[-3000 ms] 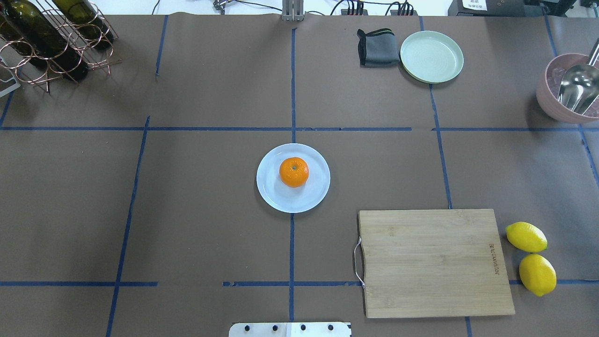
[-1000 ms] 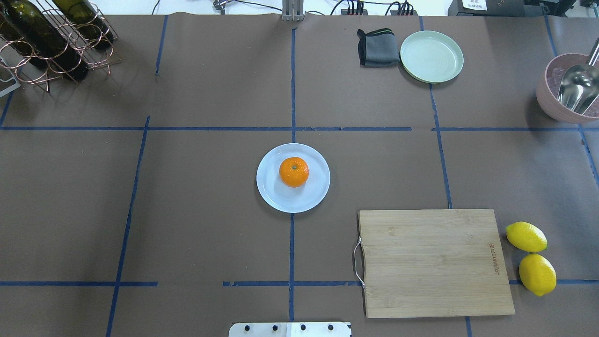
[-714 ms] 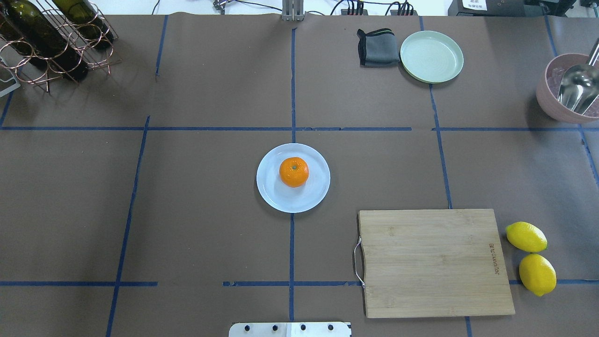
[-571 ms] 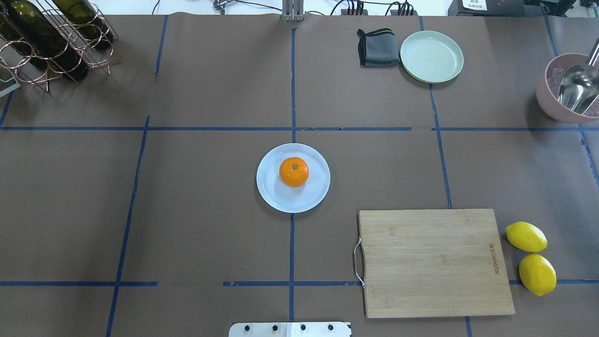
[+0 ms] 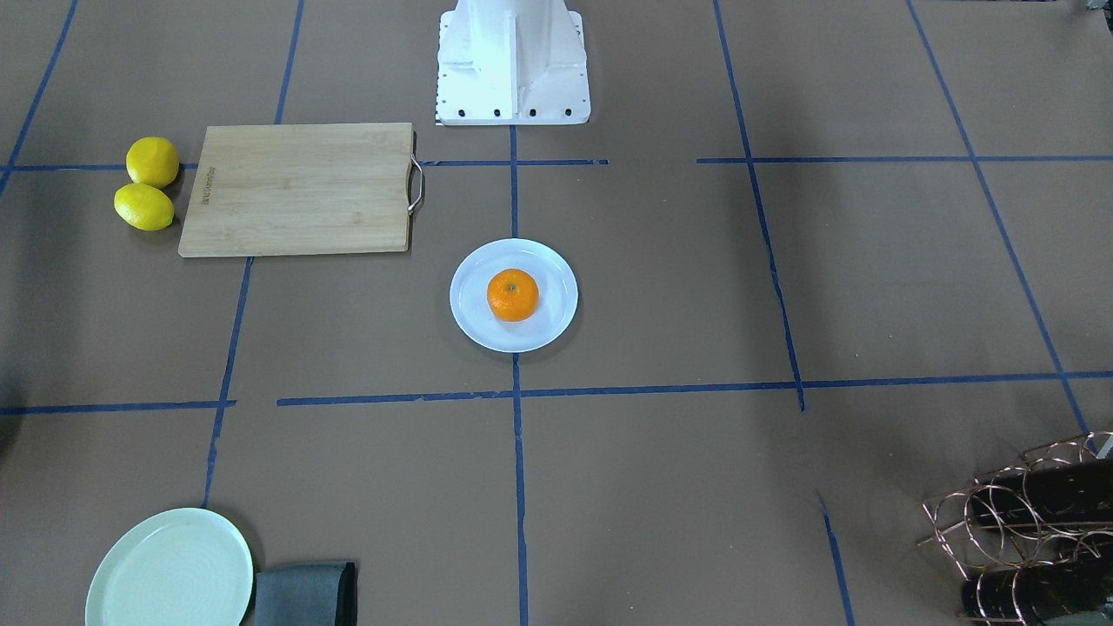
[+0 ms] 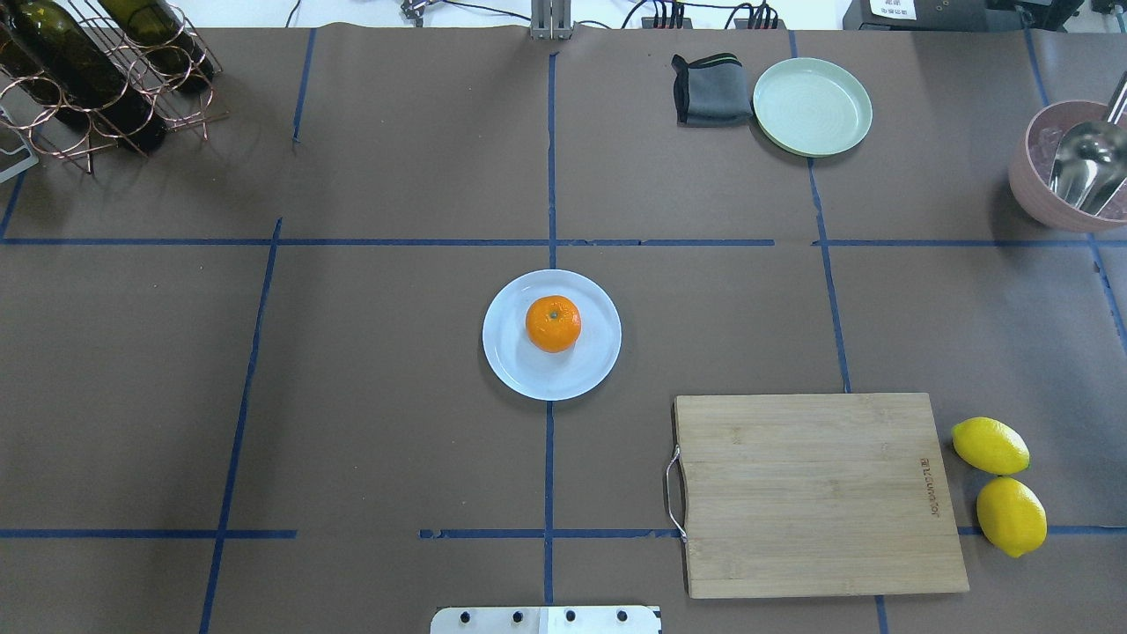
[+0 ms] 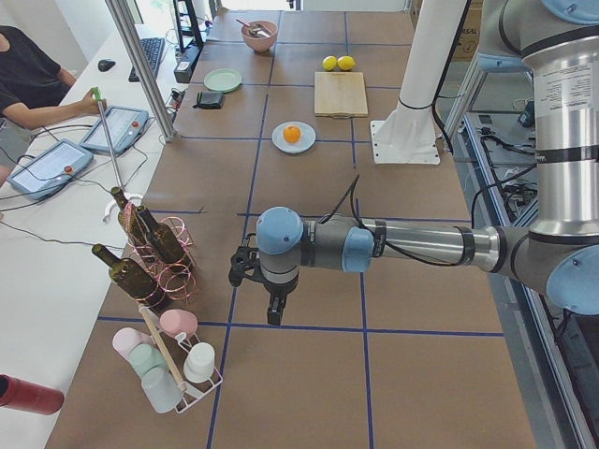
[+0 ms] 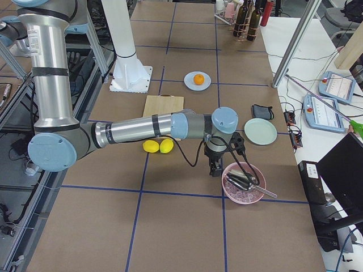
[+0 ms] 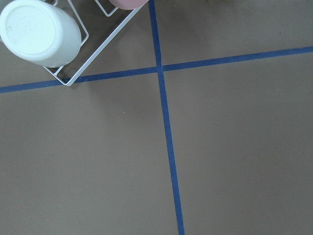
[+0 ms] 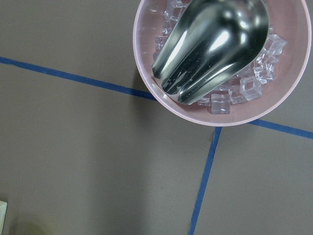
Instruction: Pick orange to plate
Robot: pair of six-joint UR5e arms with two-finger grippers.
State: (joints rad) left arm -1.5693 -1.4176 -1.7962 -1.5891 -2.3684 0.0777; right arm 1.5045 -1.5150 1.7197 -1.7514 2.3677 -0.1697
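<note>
The orange (image 6: 553, 323) sits stem-up on the white plate (image 6: 592, 363) at the table's middle, also seen as orange (image 5: 512, 295) on plate (image 5: 554, 325) from the front. Neither gripper shows in the overhead or front view. My left gripper (image 7: 272, 315) points down over the table's left end, far from the plate; I cannot tell whether it is open or shut. My right gripper (image 8: 215, 168) hangs at the right end beside the pink bowl (image 8: 244, 184), and I cannot tell its state either. The wrist views show no fingers.
A wooden cutting board (image 6: 819, 493) lies right of the plate with two lemons (image 6: 990, 446) beyond it. A pale green plate (image 6: 812, 106) and a grey cloth (image 6: 710, 90) are at the back, right of the middle. A wine rack (image 6: 97, 70) holds bottles far left. A cup rack (image 7: 173, 369) stands near the left gripper.
</note>
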